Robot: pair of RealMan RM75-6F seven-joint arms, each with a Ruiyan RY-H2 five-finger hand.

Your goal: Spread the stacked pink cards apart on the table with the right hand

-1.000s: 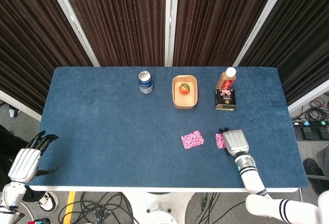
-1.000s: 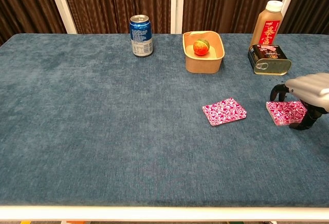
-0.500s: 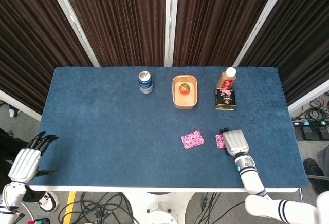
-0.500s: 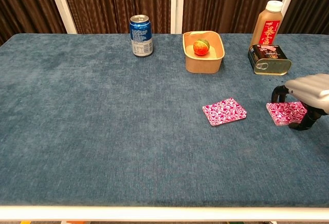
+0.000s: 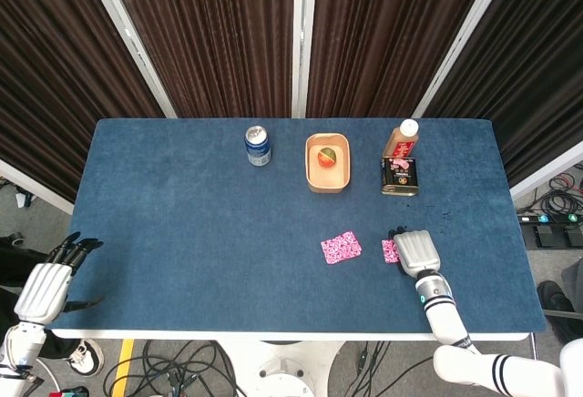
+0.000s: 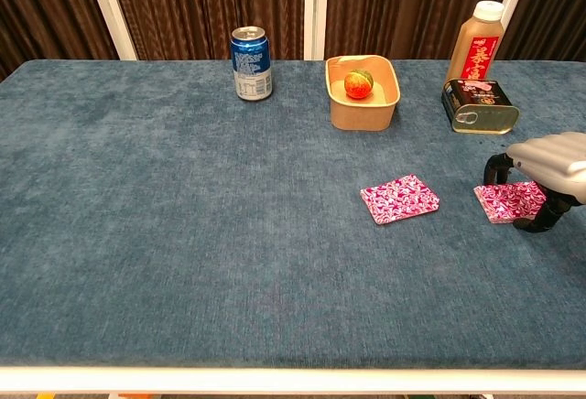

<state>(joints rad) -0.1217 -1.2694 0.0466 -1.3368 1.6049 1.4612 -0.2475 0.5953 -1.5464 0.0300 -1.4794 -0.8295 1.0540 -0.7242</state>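
The right hand (image 6: 548, 163) arches over one pink card (image 6: 508, 200), fingers around it, barely shifted in the past second; whether it grips is unclear. A second card (image 6: 399, 199) lies to its left, already apart: the spread looks near done.

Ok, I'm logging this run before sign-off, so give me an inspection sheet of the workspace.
Surface: blue cloth table.
Job's things: one pink card lies alone; second pink card under the right hand.
Clutter: soda can, bowl holding a fruit, bottle, flat tin.
Hands: right hand rests over its card; left hand off the table's edge, holds nothing.
Cables: on floor.
Surroundings: dark curtains.
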